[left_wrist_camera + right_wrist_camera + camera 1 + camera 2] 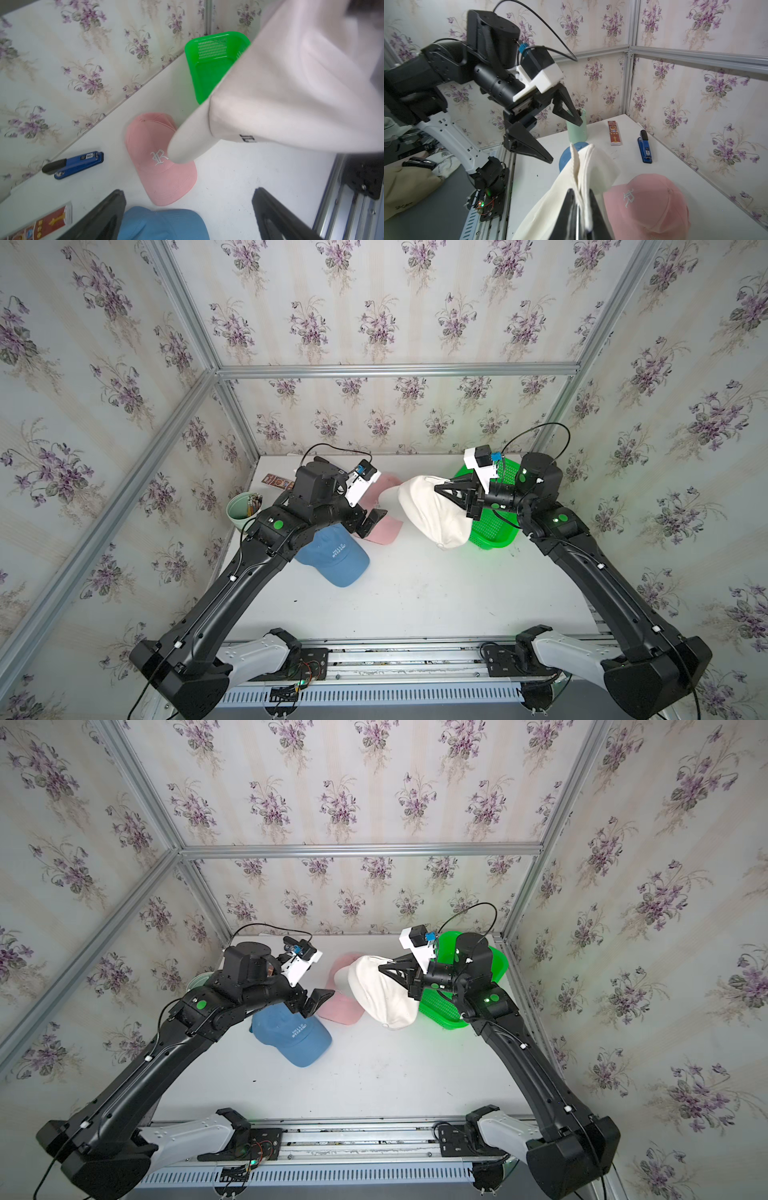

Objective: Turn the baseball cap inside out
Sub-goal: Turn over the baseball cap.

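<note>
Fabric of white cap [432, 510] sits pinched in right gripper [580, 194]; left gripper [188, 192] gapes nearby.

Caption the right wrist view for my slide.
Right claw pinches fabric of the white cap; left claw hangs open and empty; pink cap lies beside.

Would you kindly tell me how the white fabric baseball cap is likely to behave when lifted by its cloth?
The white fabric baseball cap probably has a floppy crown: cloth bunches into folds in the right gripper. Its brim looks stiff, holding its curve unsupported. It seems light, held up by one small pinch.
</note>
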